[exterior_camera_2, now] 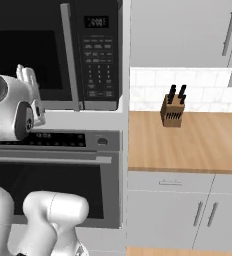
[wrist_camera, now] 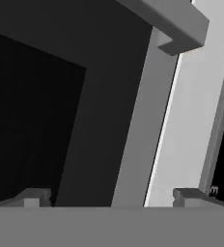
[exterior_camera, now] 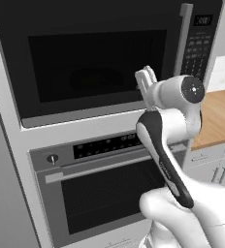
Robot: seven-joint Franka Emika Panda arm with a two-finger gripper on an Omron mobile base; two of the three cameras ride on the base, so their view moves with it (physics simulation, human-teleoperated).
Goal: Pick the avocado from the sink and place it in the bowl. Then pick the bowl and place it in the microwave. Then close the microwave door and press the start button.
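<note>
The microwave door [exterior_camera: 95, 63] stands shut, its dark glass flush with the steel frame and its vertical handle [exterior_camera: 184, 38] at the right. The black keypad panel [exterior_camera: 198, 46] with its display [exterior_camera_2: 96, 21] sits right of the handle. My gripper [exterior_camera: 146, 80] is raised in front of the door's lower right part, left of the handle [exterior_camera_2: 70, 55], and is open with nothing between its fingers. In the hand view the gripper [wrist_camera: 111, 198] faces the door's glass [wrist_camera: 32, 120] and frame, with the handle's end [wrist_camera: 172, 24] above. The avocado and the bowl are hidden; the sink is out of view.
An oven [exterior_camera: 100, 184] with a long horizontal handle sits directly below the microwave. To the right runs a wooden counter [exterior_camera_2: 188, 140] with a knife block [exterior_camera_2: 173, 111], grey cabinets above and below it.
</note>
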